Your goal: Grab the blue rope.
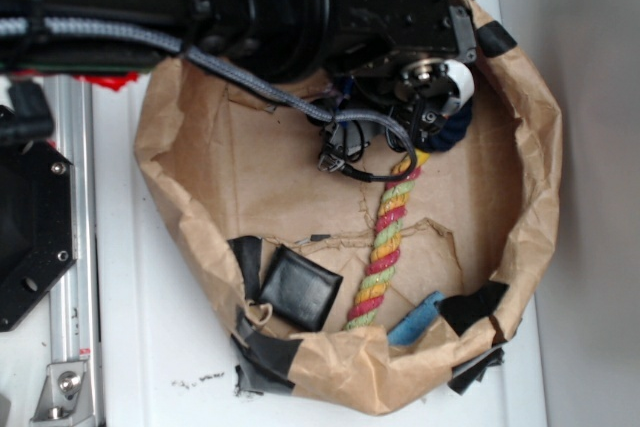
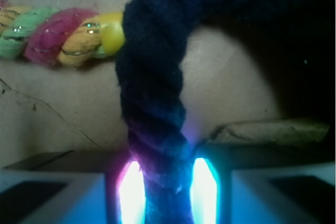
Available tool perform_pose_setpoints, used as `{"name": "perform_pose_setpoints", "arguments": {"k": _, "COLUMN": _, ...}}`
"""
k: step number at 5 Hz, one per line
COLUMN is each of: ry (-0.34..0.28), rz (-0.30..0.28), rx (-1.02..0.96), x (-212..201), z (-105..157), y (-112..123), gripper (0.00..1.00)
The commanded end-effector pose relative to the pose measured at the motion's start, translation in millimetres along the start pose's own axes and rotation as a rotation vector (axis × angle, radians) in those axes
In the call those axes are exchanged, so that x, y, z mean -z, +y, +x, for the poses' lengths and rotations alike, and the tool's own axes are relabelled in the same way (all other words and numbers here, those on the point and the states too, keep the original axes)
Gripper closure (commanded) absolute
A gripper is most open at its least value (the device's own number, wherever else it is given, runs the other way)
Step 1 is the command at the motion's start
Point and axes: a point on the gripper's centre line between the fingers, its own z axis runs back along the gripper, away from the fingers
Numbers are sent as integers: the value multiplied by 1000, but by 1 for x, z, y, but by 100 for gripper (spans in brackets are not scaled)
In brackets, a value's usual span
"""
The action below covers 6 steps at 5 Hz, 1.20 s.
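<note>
The arm reaches in from the left along the far edge of the table (image 1: pixel 150 347), and its gripper (image 1: pixel 420 112) is down inside the brown paper basket (image 1: pixel 535 197), near the basket's far right wall. From the outside view only a bit of the blue rope (image 1: pixel 462 127) shows, a dark navy bulge peeking out just to the right of the gripper, with the rest hidden under the black wrist. The wrist view makes it plain: the blue rope (image 2: pixel 152 124) runs straight down between the two fingers (image 2: pixel 131 195), which glow on either side and press against its twisted strands, so the gripper (image 2: pixel 167 195) is closed on the rope. Above the fingers the rope curves up and away to the right in a bend. Where it meets the striped rope (image 1: pixel 385 242), red, yellow and green, that length trails from the gripper toward the near edge of the table, lying on the basket floor. A black square pad (image 1: pixel 298 289) sits to its left and a small light-blue piece (image 1: pixel 415 319) just to its right, both well apart from the gripper.
</note>
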Motion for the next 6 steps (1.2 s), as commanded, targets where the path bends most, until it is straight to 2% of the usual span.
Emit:
{"name": "perform_pose_setpoints", "arguments": {"k": 1, "ry": -45, "rz": -15, "rx": 24, "x": -12, "z": 7, "y": -5, "gripper": 100}}
{"name": "perform_pose_setpoints", "arguments": {"k": 2, "ry": -67, "rz": -14, "rx": 4, "x": -19, "z": 6, "y": -5, "gripper": 100}}
{"name": "perform_pose_setpoints", "arguments": {"k": 3, "ry": -182, "rz": -53, "rx": -211, "x": -69, "z": 6, "y": -19, "gripper": 100}}
{"name": "perform_pose_setpoints", "arguments": {"k": 4, "ry": -247, "rz": 16, "rx": -407, "x": -119, "z": 13, "y": -50, "gripper": 100}}
{"name": "perform_pose_setpoints", "arguments": {"k": 5, "ry": -245, "rz": 25, "rx": -558, "x": -156, "z": 11, "y": -58, "gripper": 100}}
{"name": "perform_pose_setpoints", "arguments": {"k": 6, "ry": -197, "rz": 28, "rx": -699, "x": -160, "z": 5, "y": -52, "gripper": 100}}
